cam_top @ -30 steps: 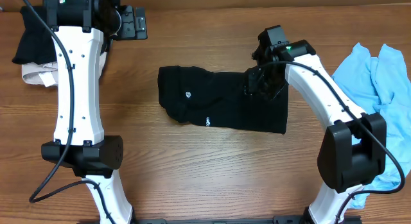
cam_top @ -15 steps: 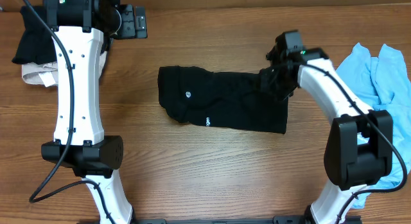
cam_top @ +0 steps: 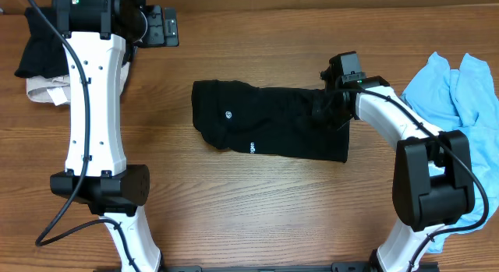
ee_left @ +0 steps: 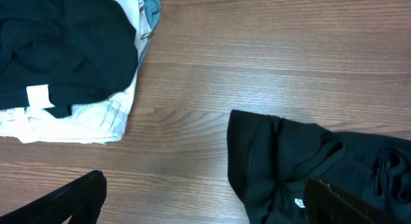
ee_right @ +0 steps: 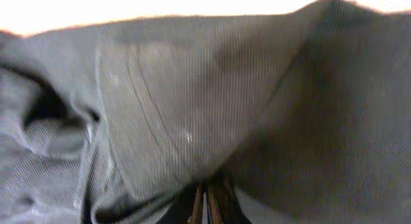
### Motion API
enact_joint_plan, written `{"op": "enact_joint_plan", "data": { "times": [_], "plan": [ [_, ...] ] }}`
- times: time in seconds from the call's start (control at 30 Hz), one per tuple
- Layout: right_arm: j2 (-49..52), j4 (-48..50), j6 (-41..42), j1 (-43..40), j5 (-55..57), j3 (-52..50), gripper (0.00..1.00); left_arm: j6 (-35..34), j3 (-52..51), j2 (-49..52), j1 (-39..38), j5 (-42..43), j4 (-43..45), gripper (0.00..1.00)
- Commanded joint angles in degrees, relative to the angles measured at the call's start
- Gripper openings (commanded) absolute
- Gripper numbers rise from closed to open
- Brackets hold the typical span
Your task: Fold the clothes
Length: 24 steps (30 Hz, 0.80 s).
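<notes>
A black garment (cam_top: 265, 128) lies partly folded in the middle of the table. My right gripper (cam_top: 337, 108) is at its upper right corner and is shut on a pinch of the black cloth, which fills the right wrist view (ee_right: 205, 121). My left gripper (cam_top: 160, 26) is held high at the back left, open and empty. Its two fingertips show at the bottom of the left wrist view (ee_left: 199, 198), with the garment's left end (ee_left: 302, 166) below them.
A stack of folded clothes, black on white (cam_top: 43, 61), sits at the far left, also in the left wrist view (ee_left: 64, 63). A light blue garment (cam_top: 460, 116) lies crumpled at the right edge.
My right gripper moved right along the garment's top edge, then dropped a little back toward the corner, and closed on the cloth. The left arm has not moved.
</notes>
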Motion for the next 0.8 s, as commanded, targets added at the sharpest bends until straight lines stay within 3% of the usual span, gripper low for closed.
{"op": "enact_joint_plan", "data": {
  "times": [0.0,0.43,0.77],
  "plan": [
    [-0.9,1.8,0.5,-1.2,2.7,-0.4,0.07,-0.6,-0.2,0.7,0.2,0.7,0.5,1.0],
    [1.5,1.9,0.2,-1.3,3.8,-1.0,0.07,-0.6,-0.2,0.7,0.2,0.7,0.7,1.0],
    [1.9,-2.2,-3.1,-1.3,-13.4,-0.9,0.07,-0.6,-0.2,0.7,0.2,0.7,1.2,1.0]
  ]
}}
